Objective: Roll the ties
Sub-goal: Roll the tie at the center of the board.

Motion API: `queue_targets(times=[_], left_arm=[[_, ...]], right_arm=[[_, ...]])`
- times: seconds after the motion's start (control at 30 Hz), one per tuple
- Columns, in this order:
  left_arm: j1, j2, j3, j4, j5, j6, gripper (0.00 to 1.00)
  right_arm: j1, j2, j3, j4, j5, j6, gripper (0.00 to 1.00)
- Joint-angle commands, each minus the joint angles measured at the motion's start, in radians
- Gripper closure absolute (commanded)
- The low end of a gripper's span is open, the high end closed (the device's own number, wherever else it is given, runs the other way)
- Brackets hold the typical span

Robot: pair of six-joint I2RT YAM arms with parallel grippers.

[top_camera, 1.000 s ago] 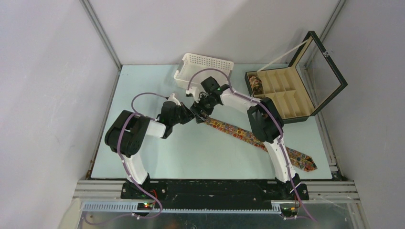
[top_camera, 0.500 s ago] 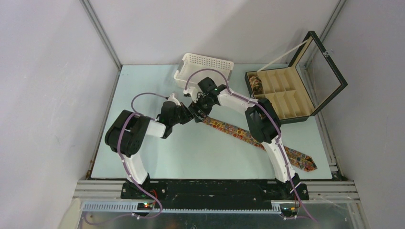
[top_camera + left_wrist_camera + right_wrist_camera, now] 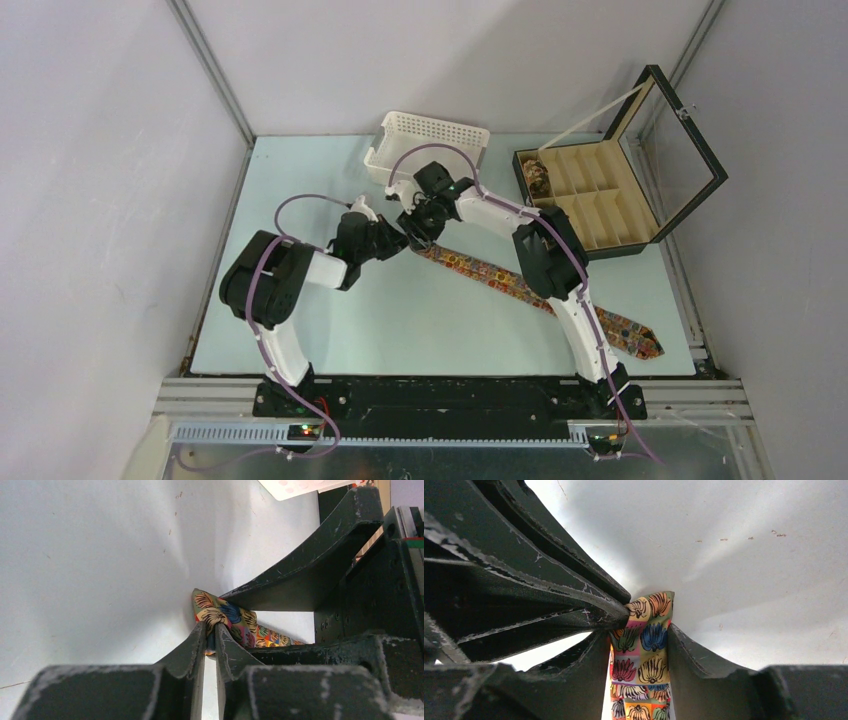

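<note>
Patterned tie (image 3: 490,272) is lying flat on the desk (image 3: 330,330), running as a diagonal strip from about the middle toward the near right corner. Its wide pointed end is resting close to that corner, and part of its length is passing under the right arm. The narrow end, at the middle of the desk, is bunching up where the two tools are crowding together. Left tool (image 3: 210,632) is pinching the tip of that end, fingers pressed almost together with a fold of fabric showing between them. Right tool (image 3: 639,637) is sitting right against it, fingers partly spread and flanking the strip, cloth touching both; cannot tell whether it is actually squeezing. White perforated basket (image 3: 440,130) is sitting at the far edge, just beyond the tools. Black compartmented box (image 3: 610,238) is standing at the far right corner with its lid raised, a small patterned bundle (image 3: 537,177) sitting in its far left compartment.
</note>
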Motion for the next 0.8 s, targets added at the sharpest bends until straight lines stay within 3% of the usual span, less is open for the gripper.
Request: queue_targets(times=[0.0,0.17,0.37,0.6,0.77], left_arm=[[0.004,-0.003,0.026,0.018,0.015,0.025,0.84],[0.007,-0.004,0.028,0.017,0.018,0.025,0.8],[0.011,-0.003,0.032,0.014,0.025,0.027,0.79],[0.015,0.003,0.034,0.013,0.037,0.031,0.8],[0.015,0.007,0.032,0.015,0.045,0.044,0.82]], right_arm=[[0.011,0.001,-0.001,0.044,0.027,0.044,0.55],[0.025,0.0,-0.014,0.067,0.07,0.095,0.63],[0.048,-0.02,-0.07,0.128,0.131,0.132,0.63],[0.061,-0.052,-0.131,0.199,0.165,0.185,0.45],[0.07,-0.079,-0.191,0.252,0.168,0.201,0.38]])
